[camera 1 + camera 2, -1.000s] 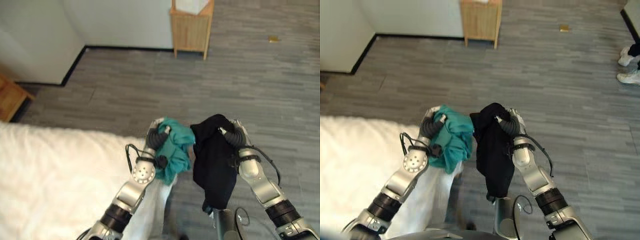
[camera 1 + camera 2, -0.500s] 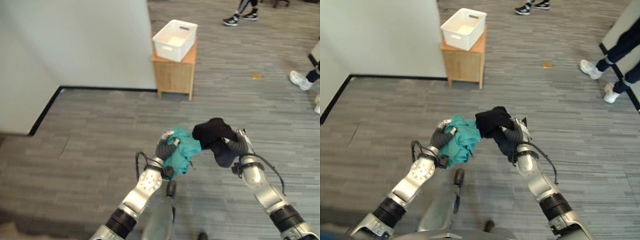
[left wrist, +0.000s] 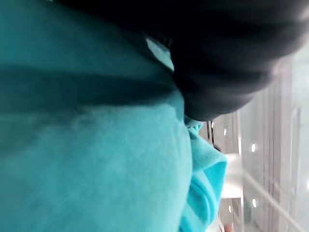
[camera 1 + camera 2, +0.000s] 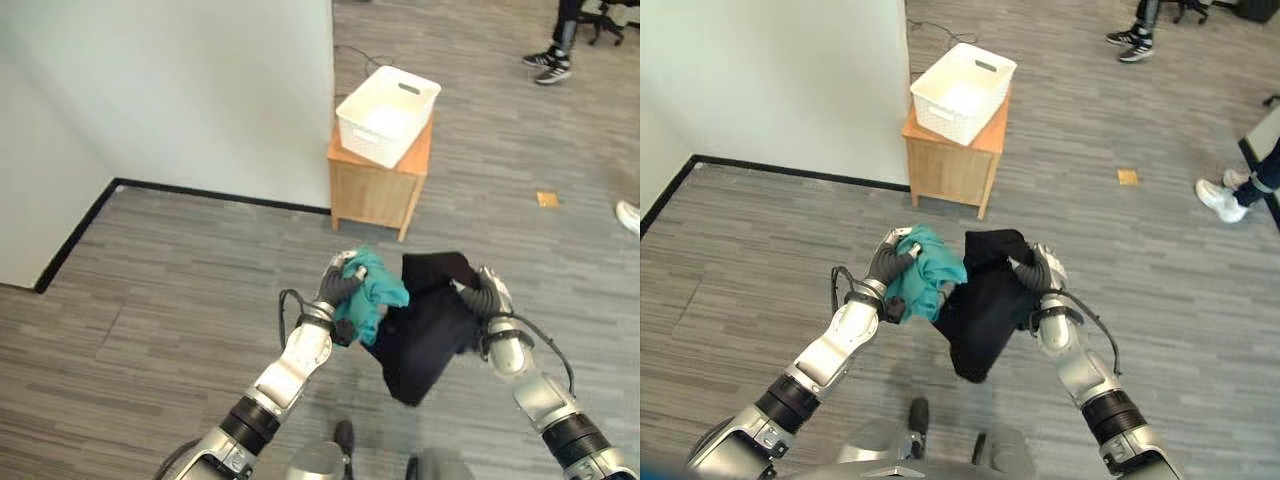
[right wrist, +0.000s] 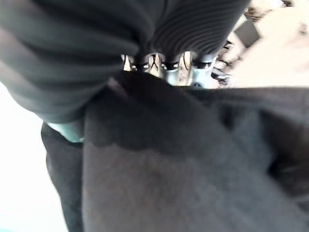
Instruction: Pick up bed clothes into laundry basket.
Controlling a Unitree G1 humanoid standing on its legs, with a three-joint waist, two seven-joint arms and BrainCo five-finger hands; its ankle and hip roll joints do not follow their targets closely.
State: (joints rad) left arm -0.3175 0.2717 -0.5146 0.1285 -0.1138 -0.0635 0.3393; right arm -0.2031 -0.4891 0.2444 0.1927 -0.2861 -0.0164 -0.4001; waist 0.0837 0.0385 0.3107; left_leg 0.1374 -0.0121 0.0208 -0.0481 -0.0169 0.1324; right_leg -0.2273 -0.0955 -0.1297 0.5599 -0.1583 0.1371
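Wall (image 4: 170, 90) at left, black skirting along its foot, grey plank floor (image 4: 180, 290) below. Left hand (image 4: 340, 283) up in mid-air over the floor, fingers curled round a bunched teal cloth (image 4: 372, 297); left wrist view shows teal fabric pressed right against the hand. Teal cloth touches the black cloth (image 4: 425, 325) beside it. Black cloth hangs down between the two forearms, lower end loose, off the floor. Right hand (image 4: 486, 294) holds its top edge, fingers (image 5: 166, 67) closed on the black fabric per the right wrist view. Both hands level with each other, close together.

Beyond them, well apart: small wooden table (image 4: 385, 185) against the wall corner, white basket (image 4: 388, 115) on top, sitting skewed to the table edges. Nothing seen inside the basket from here. Both cloths still out of the basket, in hand.

Small tan scrap (image 4: 547, 199) on the floor to the right of the table. A person's shoes (image 4: 548, 65) far right at the top; another shoe (image 4: 1220, 200) at the right edge.
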